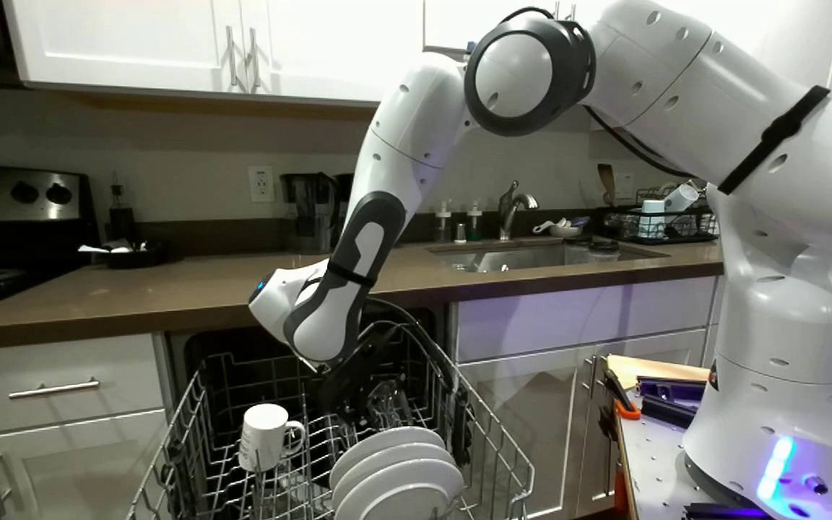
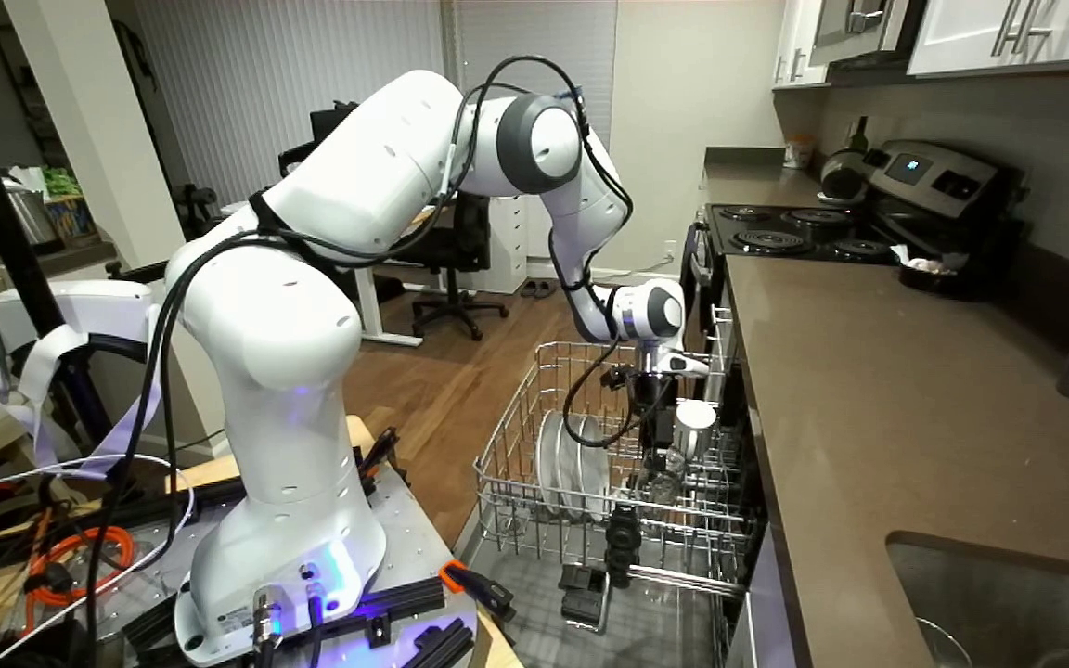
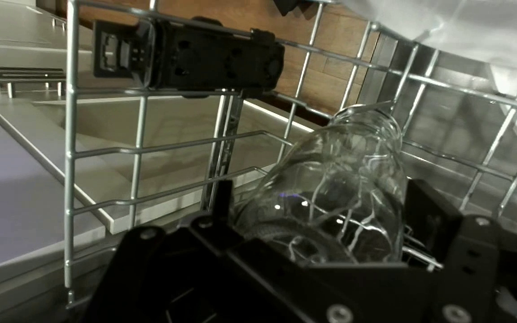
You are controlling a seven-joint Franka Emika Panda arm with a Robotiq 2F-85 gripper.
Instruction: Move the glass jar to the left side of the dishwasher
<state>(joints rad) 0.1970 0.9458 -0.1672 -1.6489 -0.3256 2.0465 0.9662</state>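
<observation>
Jar (image 3: 337,184), seemingly tilted, neck away from gripper (image 3: 323,202)

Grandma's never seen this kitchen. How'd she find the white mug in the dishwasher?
Find the long brown countertop, then the silver wire dishwasher rack pulled out below it. In an exterior view, the white mug with a looped handle sits left of the round white plates. Unlike those flat plates, it's cup-shaped.

I have a black pincer (image 3: 321,193) with a clear jar (image 3: 357,157) between its fingers (image 3: 430,211), a white mug (image 1: 263,437) and white plates (image 1: 401,480) near it, a silver rack (image 3: 70,179) around it, brown counter (image 1: 170,285) above.
</observation>
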